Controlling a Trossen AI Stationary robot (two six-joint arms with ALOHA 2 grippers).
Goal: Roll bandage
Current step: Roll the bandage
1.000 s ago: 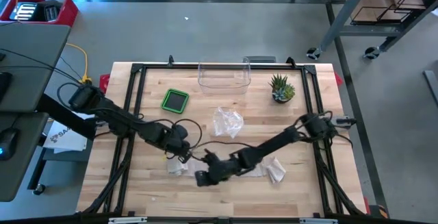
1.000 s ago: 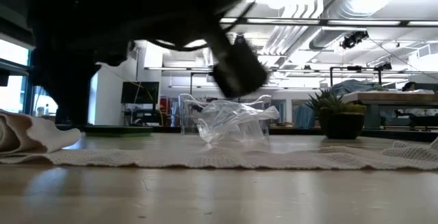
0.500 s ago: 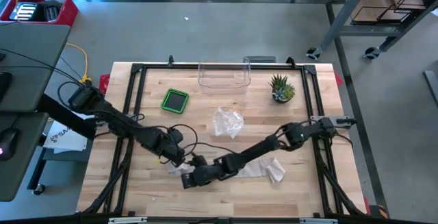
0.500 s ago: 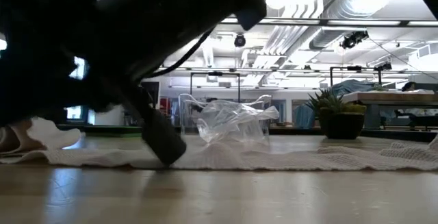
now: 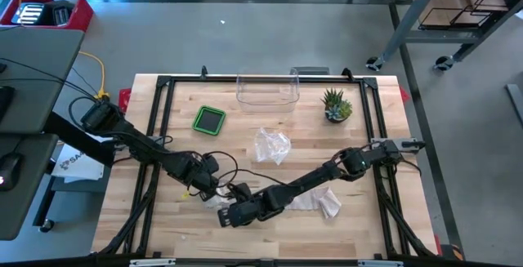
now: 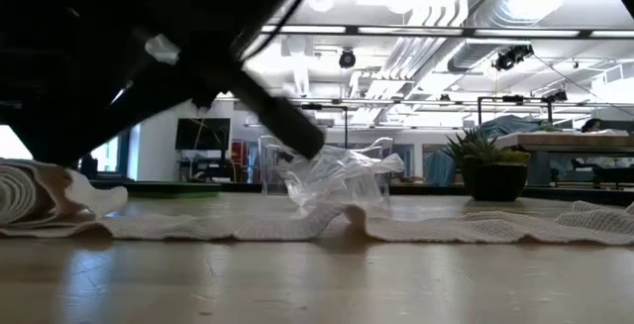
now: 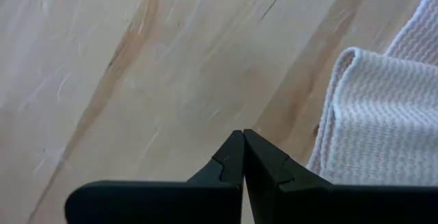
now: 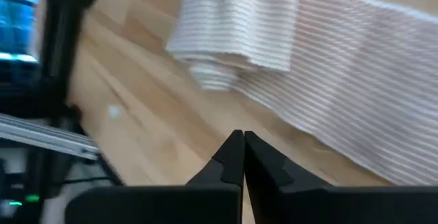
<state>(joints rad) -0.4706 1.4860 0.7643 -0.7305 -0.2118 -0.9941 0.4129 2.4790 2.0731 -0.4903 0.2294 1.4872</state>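
high: both my arms meet at front-centre of the wooden surface [image 5: 359, 234]. L end effector [image 5: 214, 196] & R end effector [image 5: 225, 215] close together by the rolled end of the bandage [image 5: 315, 202]; its loose strip runs off toward my right. Green-rimmed box [image 5: 209, 119], clear bin [image 5: 267, 91], crumpled plastic bag [image 5: 272, 145], potted plant [image 5: 336, 105] farther back.
low: bandage [image 6: 297, 227] flat across the surface, one hump mid-strip, roll at pic left. Dark arm overhead, can't tell which. Bag [image 6: 337, 177] and plant [image 6: 489, 168] behind.
L wrist: my end effector [image 7: 243, 140] clenched, nothing in it, tips over bare wood just beside the folded bandage edge [image 7: 383, 114].
R wrist: my end effector [image 8: 243, 139] clenched, empty, near the partly rolled end of the bandage [image 8: 236, 25]; strip trails away across the wood.
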